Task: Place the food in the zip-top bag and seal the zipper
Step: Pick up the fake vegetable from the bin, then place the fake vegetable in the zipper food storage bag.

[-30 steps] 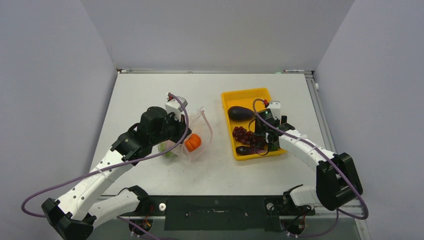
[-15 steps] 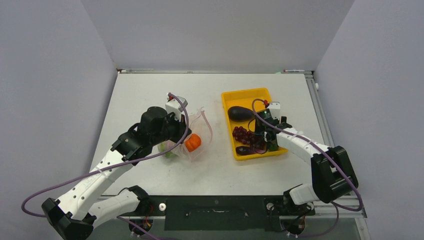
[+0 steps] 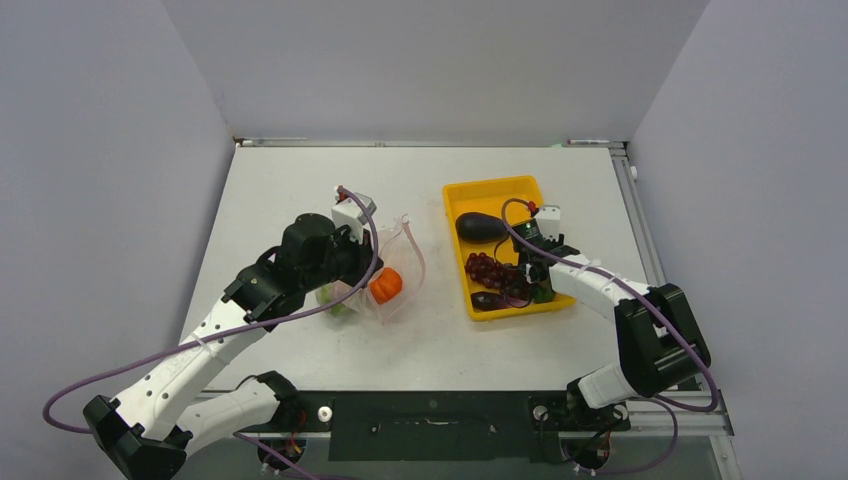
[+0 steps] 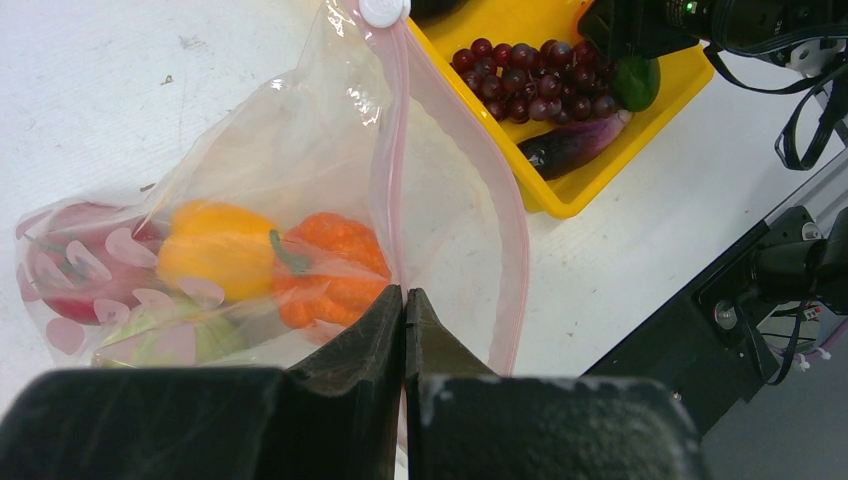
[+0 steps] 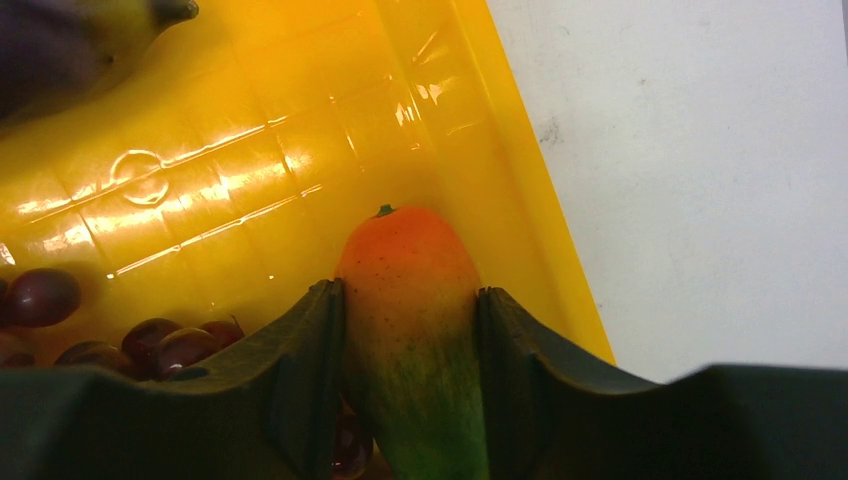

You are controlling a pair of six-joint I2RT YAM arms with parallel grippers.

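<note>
The clear zip-top bag (image 3: 402,252) lies open on the table, its mouth towards the tray. My left gripper (image 4: 404,292) is shut on the bag's mouth edge at the pinkish-red zipper (image 4: 395,130). Inside the bag are an orange pumpkin (image 4: 335,265), a yellow piece (image 4: 215,245), a red piece and a green piece. My right gripper (image 5: 410,290) is shut on a green and orange fruit (image 5: 412,270) in the tray's near right corner. A dark red grape cluster (image 3: 485,268), a dark eggplant (image 3: 480,227) and a purple piece (image 3: 490,299) lie in the tray.
The yellow tray (image 3: 490,188) stands right of the bag, its rim (image 5: 520,180) close beside my right fingers. The bag's white slider (image 4: 383,10) sits at the far end of the zipper. The black front rail (image 3: 430,412) runs along the near table edge.
The right arm's elbow has swung left and its gripper has shifted slightly within the tray's near right corner. The left arm and the bag have not moved.
</note>
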